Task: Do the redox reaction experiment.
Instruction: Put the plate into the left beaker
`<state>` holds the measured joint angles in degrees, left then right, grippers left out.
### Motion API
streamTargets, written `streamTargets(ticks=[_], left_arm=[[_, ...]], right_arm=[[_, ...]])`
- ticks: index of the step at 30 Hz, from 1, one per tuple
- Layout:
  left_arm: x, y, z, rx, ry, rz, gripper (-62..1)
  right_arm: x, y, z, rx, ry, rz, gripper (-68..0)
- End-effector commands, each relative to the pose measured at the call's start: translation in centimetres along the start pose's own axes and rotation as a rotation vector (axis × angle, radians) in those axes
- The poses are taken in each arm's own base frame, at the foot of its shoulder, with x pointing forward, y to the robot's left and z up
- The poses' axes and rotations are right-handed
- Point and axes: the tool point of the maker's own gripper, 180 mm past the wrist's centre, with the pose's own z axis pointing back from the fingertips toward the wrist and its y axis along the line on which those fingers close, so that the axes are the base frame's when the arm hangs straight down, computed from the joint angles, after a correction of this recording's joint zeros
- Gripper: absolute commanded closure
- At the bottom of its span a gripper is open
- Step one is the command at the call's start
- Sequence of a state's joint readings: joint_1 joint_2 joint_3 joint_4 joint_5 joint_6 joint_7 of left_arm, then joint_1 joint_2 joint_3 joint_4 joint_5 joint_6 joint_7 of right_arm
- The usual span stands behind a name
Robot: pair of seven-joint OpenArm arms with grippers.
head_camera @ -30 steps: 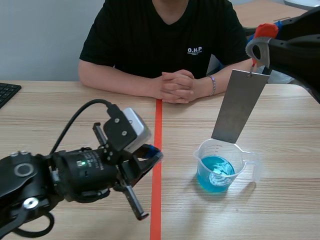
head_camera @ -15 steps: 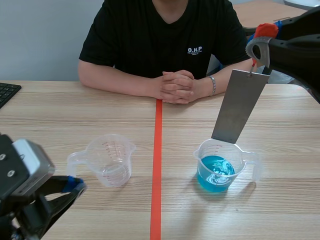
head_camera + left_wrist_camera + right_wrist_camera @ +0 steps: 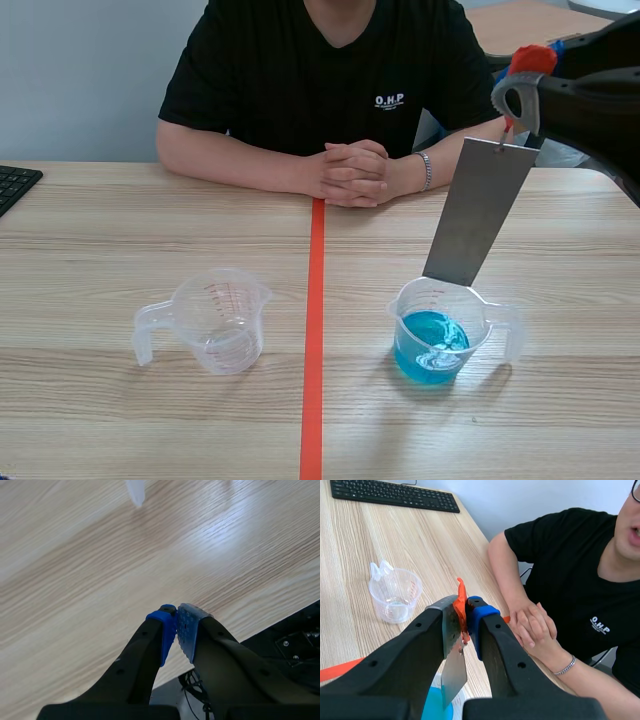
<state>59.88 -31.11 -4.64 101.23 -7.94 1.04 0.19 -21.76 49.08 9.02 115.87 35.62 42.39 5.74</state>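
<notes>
Right wrist view: hand (image 3: 463,606) tight on tab (image 3: 461,594)

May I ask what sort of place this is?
Likely an office-style room set up for a chemistry demonstration: a wooden desk, a keyboard, a measuring cup of blue liquid and a metal strip.

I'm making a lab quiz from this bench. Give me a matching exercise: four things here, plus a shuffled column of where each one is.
1. empty measuring cup
2. measuring cup with blue liquid
3. metal plate
4. keyboard

A. at the table's far left edge
B. right of the orange tape line
C. hanging from the orange clip in the right gripper
D. left of the tape line

Pairs: 1-D, 2-B, 3-C, 4-A
</notes>
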Motion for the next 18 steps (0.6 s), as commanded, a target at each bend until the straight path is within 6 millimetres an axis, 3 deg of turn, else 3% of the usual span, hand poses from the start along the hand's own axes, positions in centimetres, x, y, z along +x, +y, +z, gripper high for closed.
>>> streamTargets(ticks=[1,18], left_arm=[[-0.1,-0.4,0.2,0.008,-0.005,0.036,-4.9],[-4.4,-2.2,1.1,0.109,0.048,0.261,-4.9]], right_arm=[[1.4,-0.3,0.0,0.006,-0.039,0.024,-1.5],[3.0,0.7,-2.2,0.079,-0.106,0.055,-1.5]])
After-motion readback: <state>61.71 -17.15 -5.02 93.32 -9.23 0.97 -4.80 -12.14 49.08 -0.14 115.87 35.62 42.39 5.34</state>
